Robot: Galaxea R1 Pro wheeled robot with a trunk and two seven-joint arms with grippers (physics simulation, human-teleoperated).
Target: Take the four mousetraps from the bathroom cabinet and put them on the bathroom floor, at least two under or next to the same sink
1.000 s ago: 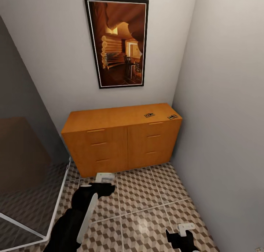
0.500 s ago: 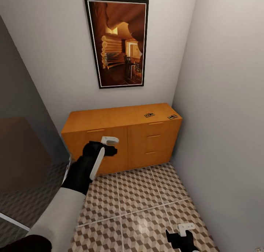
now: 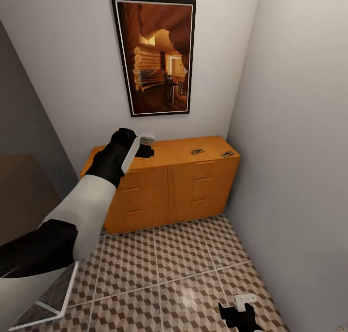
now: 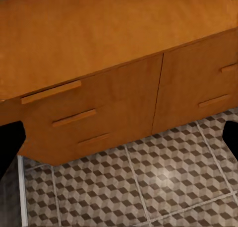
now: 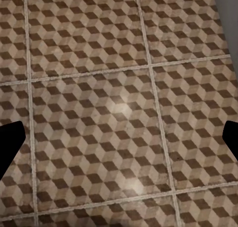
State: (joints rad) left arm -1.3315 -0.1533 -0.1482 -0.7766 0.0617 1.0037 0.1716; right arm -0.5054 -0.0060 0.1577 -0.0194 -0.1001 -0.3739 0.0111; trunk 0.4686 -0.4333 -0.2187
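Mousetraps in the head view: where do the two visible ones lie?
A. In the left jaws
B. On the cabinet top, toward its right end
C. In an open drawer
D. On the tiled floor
B: both mousetraps rest on the cabinet top near its right end.

Cabinet (image 3: pixel 164 187) against the back wall, in the corner, right end close beside the right wall (image 3: pixel 299 153). Two mousetraps (image 3: pixel 196 152) (image 3: pixel 227 154) on its top near the right end, apart from each other. Picture (image 3: pixel 154 56) hung on the back wall above. Bathroom floor (image 3: pixel 183 264) in front. Left end effector (image 3: pixel 145 145) raised over the cabinet top's left part, well apart from the mousetraps. Right end effector (image 3: pixel 241 308) low over the floor, near the right wall.
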